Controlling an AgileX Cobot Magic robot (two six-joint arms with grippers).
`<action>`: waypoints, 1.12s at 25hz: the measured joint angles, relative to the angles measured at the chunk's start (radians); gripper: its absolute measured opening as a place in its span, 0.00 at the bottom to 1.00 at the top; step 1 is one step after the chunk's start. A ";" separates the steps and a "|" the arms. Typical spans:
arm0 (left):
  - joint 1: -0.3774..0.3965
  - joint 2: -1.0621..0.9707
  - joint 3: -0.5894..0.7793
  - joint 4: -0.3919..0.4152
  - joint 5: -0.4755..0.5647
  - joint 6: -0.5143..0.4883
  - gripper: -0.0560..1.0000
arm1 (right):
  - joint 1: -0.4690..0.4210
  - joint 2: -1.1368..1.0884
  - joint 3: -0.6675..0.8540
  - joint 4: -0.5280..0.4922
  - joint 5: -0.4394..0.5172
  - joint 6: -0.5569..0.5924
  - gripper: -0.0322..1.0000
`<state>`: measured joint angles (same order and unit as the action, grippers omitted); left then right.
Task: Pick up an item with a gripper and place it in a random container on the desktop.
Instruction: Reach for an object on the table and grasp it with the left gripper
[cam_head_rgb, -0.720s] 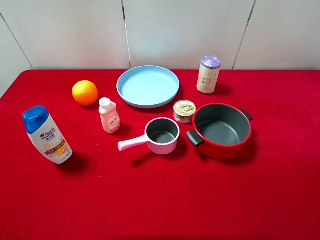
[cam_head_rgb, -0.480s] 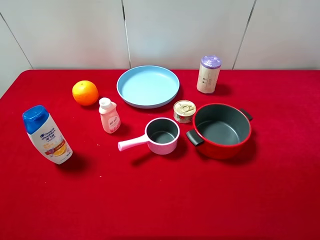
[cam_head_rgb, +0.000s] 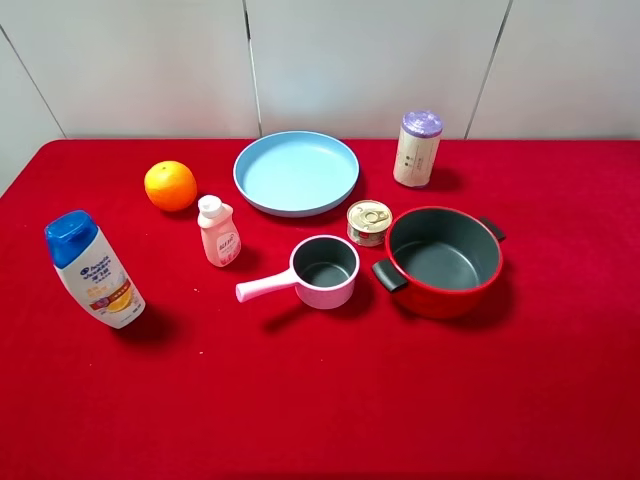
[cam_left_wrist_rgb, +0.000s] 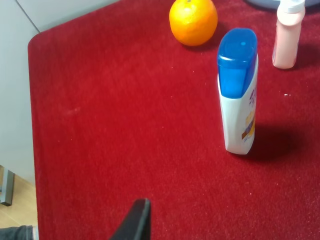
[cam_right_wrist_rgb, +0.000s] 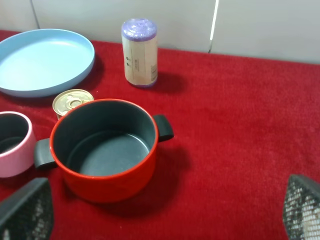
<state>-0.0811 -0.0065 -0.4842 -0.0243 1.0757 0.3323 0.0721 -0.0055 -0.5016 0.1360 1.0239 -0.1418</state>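
The tall white shampoo bottle (cam_head_rgb: 93, 268) with a blue flip cap and orange-yellow label stands upright at the left of the red table. It also shows in the left wrist view (cam_left_wrist_rgb: 238, 90). The round red pot (cam_head_rgb: 440, 298) with a grey inside and black handles stands right of centre, empty; it also shows in the right wrist view (cam_right_wrist_rgb: 107, 182). No gripper shows in the high view. Only one black finger (cam_left_wrist_rgb: 136, 222) of my left gripper shows, well short of the bottle. My right gripper (cam_right_wrist_rgb: 165, 212) is open wide, empty, a little short of the pot.
An orange (cam_head_rgb: 170, 186), a small pink-white bottle (cam_head_rgb: 218, 232), a light blue plate (cam_head_rgb: 296, 172), a pink saucepan (cam_head_rgb: 330, 293), a tin can (cam_head_rgb: 369, 222) and a purple-lidded cylinder (cam_head_rgb: 417, 148) stand around the middle. The table's left edge (cam_left_wrist_rgb: 31, 125) is near the bottle.
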 joint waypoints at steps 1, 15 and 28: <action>0.000 0.000 0.000 0.000 0.000 0.000 0.98 | 0.000 0.000 0.000 0.000 0.000 0.000 0.70; 0.000 0.000 0.000 0.000 0.000 0.000 0.98 | 0.000 0.000 0.000 0.010 0.000 0.000 0.70; 0.000 0.000 0.000 0.000 0.000 0.000 0.98 | 0.000 0.000 0.000 0.013 0.000 0.000 0.70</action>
<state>-0.0811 -0.0065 -0.4842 -0.0243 1.0757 0.3323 0.0721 -0.0055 -0.5016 0.1492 1.0239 -0.1418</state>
